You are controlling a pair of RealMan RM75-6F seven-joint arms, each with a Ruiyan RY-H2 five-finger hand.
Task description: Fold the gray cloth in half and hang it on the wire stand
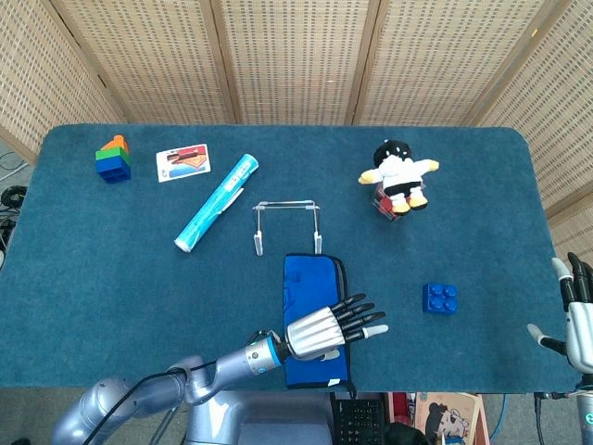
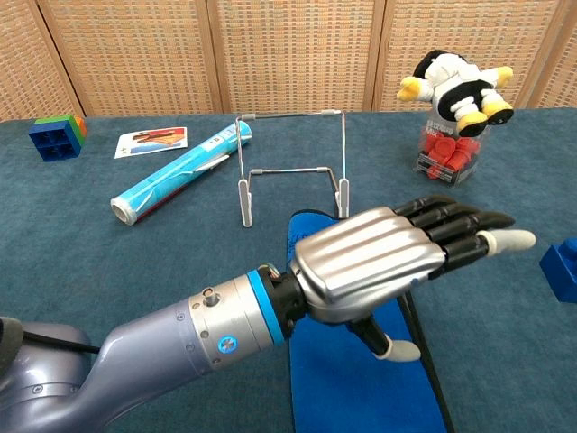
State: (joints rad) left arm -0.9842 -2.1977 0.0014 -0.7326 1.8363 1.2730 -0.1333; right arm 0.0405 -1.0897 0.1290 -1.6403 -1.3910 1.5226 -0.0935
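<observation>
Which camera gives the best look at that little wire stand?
The chest view: the wire stand appears large there, with its upright frame, lower bar and feet clear against the table. The head view shows the same stand from above, small and flattened.

No text can be read: the print on the card (image 2: 151, 141) and on the blue tube (image 2: 177, 175) is too small.
</observation>
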